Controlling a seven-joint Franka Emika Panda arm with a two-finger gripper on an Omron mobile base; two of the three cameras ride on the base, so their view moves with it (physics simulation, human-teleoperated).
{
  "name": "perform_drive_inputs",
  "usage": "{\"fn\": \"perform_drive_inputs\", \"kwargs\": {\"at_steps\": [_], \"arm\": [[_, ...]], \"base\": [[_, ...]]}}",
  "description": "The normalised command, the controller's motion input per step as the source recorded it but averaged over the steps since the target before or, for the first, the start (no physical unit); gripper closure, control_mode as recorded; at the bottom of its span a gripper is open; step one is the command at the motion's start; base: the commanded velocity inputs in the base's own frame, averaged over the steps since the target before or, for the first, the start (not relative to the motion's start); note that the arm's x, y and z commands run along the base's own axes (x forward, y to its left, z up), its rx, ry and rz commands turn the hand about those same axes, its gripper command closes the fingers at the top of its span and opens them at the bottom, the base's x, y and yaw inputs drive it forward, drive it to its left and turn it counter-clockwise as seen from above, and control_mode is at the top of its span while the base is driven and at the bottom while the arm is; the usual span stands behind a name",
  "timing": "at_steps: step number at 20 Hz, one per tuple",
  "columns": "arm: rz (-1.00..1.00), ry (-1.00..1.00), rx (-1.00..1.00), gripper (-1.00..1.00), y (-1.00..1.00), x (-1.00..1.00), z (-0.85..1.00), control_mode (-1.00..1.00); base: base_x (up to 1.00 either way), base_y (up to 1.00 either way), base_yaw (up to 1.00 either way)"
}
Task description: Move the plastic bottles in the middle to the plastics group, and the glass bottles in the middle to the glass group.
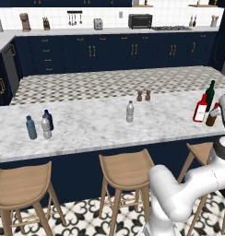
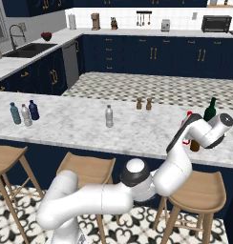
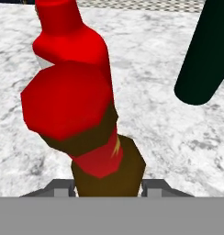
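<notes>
Counter (image 1: 96,126) veined grey-white marble, smooth; stools (image 1: 126,170) pale matt wood; amber bottle (image 3: 109,176) glossy glass.

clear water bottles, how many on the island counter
2: one clear bottle beside the teal bottle and navy bottle at the left end, another clear bottle alone mid-counter.

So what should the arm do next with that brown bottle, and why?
Probably set it down and let go. The hand grips the brown bottle right beside the red bottle and green bottle, where glass belongs; whether it touches the counter is unclear.
</notes>
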Motion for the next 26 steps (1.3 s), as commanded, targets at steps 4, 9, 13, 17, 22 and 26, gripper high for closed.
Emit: {"fn": "perform_drive_inputs", "kwargs": {"at_steps": [4,9,13,17,22,26], "arm": [[0.00,0.02,0.00,1.00,0.00,0.06,0.00,-1.00],[0.00,0.00,0.00,-1.00,0.00,0.00,0.00,-1.00],[0.00,0.00,0.00,-1.00,0.00,0.00,0.00,-1.00],[0.00,0.00,0.00,-1.00,0.00,0.00,0.00,-1.00],[0.00,0.00,0.00,-1.00,0.00,0.00,0.00,-1.00],[0.00,0.00,0.00,-1.00,0.00,0.00,0.00,-1.00]], "base": [[0.00,0.00,0.00],[0.00,0.00,0.00],[0.00,0.00,0.00],[0.00,0.00,0.00],[0.00,0.00,0.00],[0.00,0.00,0.00]]}}
